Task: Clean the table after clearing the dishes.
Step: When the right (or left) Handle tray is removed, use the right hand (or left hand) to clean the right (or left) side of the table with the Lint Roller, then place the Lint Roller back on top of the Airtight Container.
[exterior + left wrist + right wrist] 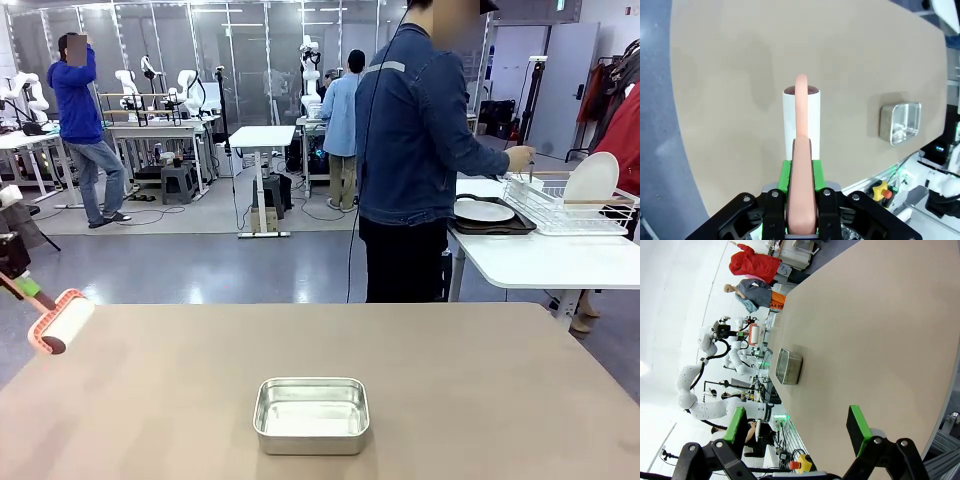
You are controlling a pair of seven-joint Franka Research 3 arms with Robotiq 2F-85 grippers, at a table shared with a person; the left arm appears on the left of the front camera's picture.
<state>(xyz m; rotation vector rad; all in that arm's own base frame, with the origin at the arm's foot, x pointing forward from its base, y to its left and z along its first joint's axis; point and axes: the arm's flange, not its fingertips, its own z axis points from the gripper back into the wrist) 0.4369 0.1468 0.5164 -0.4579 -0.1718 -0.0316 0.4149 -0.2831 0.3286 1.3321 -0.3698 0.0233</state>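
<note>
The left end effector [801, 210] pinches the pink roller [801, 117], its arm cut off at the worktop's [450, 380] left edge. The right end effector [797, 427] stands spread. No writing is readable.

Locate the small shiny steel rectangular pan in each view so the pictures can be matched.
Front view: the small shiny steel rectangular pan sits low and centre, on the near part of the wide tan-brown table.
Left wrist view: the pan is at the right, near the table's edge.
Right wrist view: the pan is left of centre, by the table's edge.
Shared landmark: the tan-brown table itself.
</note>
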